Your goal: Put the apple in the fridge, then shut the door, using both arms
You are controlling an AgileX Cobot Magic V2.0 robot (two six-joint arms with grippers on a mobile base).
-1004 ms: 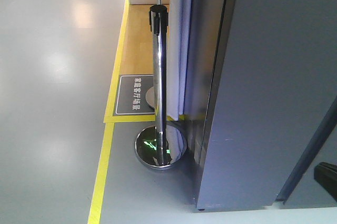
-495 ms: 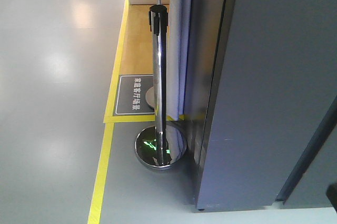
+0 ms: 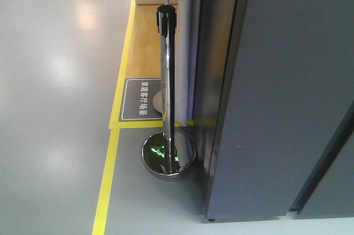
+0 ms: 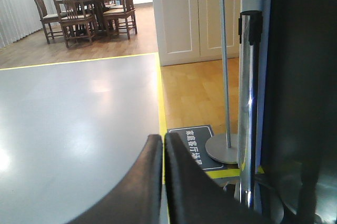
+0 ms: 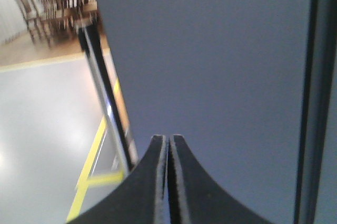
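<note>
Right claw [image 5: 169, 145] is pinched shut on nothing and aimed at the door [image 5: 210, 50]'s grey outside; it's slid out of the front view's bottom corner over the last second. Left claw [image 4: 163, 145] is shut too, facing across the room. Door looks nearly closed, apple's nowhere visible, presumably inside.

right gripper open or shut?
Shut. In the right wrist view the right gripper has both fingers pressed together, nothing between them, facing the door.
</note>
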